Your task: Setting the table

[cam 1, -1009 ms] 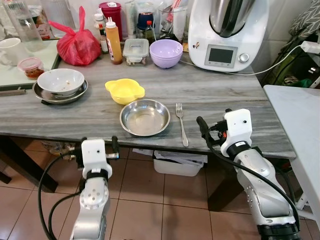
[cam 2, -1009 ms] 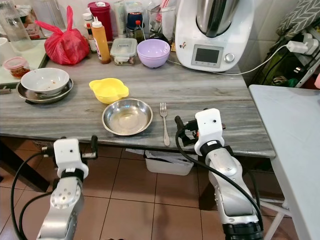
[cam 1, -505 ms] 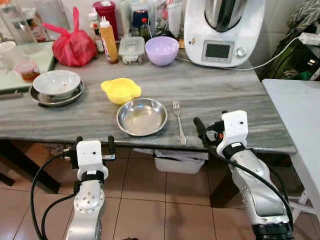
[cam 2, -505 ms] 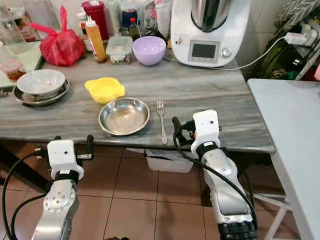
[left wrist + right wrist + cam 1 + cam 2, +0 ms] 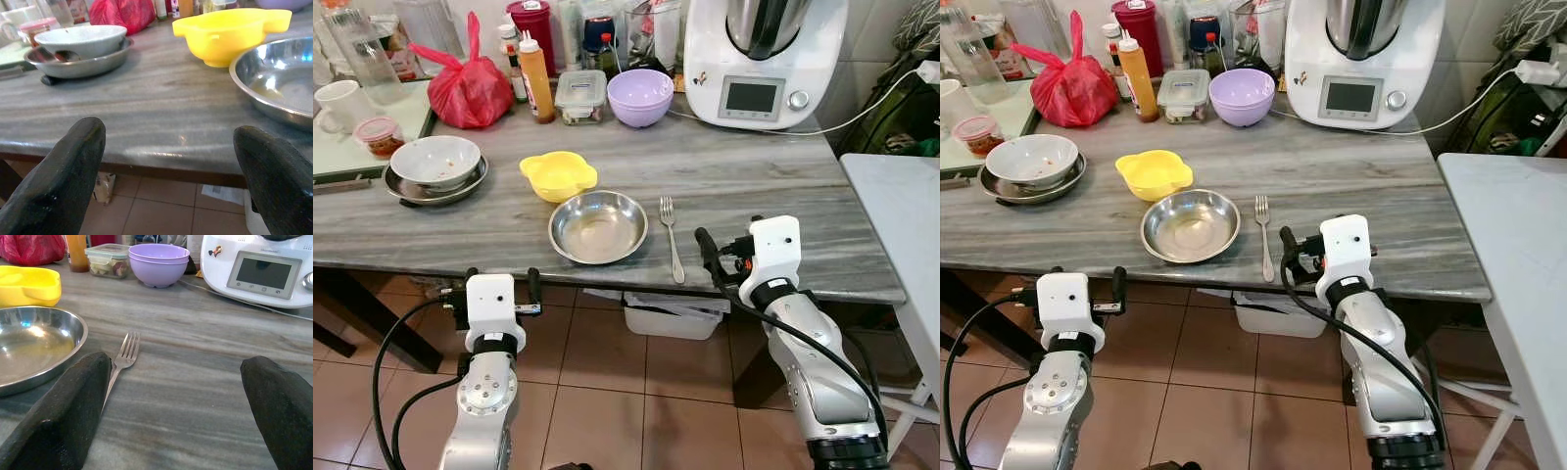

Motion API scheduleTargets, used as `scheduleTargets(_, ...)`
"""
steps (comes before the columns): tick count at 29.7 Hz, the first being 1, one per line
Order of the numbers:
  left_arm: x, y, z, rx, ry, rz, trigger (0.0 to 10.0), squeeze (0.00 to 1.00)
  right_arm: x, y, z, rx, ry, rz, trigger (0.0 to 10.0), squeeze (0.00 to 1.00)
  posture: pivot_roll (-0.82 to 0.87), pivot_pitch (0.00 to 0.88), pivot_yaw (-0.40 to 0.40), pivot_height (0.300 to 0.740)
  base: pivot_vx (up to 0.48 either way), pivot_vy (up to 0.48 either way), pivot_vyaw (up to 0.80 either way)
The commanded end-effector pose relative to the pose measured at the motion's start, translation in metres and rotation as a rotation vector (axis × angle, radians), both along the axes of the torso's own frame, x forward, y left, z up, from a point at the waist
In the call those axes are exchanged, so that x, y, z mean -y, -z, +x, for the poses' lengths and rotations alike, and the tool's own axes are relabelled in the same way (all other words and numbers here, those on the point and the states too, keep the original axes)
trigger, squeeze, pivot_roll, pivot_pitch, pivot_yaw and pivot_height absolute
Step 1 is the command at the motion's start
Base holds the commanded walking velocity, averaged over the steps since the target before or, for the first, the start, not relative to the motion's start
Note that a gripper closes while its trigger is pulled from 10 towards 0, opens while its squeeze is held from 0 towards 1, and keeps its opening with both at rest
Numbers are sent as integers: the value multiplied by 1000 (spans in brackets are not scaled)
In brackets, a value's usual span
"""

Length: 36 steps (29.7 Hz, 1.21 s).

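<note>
Fork (image 5: 671, 238) is lying just right of the steel plate (image 5: 598, 226), long axis running near-to-far, handle toward the near edge. Right gripper (image 5: 732, 257), fingers spread and empty, is sitting just right of it, farther out than left gripper (image 5: 497, 288), also spread and empty.

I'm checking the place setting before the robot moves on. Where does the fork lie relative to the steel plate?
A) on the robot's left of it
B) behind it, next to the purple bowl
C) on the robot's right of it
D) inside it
C: the fork lies flat on the table just to the right of the steel plate, apart from its rim.
</note>
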<state>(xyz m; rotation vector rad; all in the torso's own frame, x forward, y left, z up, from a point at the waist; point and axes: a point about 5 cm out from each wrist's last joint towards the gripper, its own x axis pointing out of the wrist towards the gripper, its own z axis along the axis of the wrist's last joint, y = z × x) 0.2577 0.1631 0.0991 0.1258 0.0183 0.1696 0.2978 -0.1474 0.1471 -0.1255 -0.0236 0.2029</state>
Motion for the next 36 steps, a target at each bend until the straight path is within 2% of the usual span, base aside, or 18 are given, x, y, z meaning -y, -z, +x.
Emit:
scheduleTargets(1, -1, -12, 3, 29, 10, 12, 10000, 0, 0, -2, -2, 16, 6, 5, 10000, 0, -109, 99, 84, 740, -255, 0, 0)
scheduleTargets(5, 1, -25, 8, 57, 24, 7, 10000, 0, -1, -1, -3, 13, 9, 9, 10000, 0, -102, 101, 93, 740, -315, 0, 0)
scheduleTargets(18, -2, -21, 5, 21, 25, 16, 10000, 0, -3, 0, -4, 12, 21, 19, 10000, 0, -97, 104, 103, 740, -344, 0, 0)
scheduleTargets(28, -2, -23, 4, 23, 33, 25, 10000, 0, 2, -4, 4, 30, 53, 8, 10000, 0, -84, 107, 106, 740, -349, 0, 0)
scheduleTargets(36, -1, -23, 3, 26, 32, 15, 10000, 0, 3, -4, 2, 35, 69, 8, 10000, 0, -84, 112, 107, 740, -288, 0, 0)
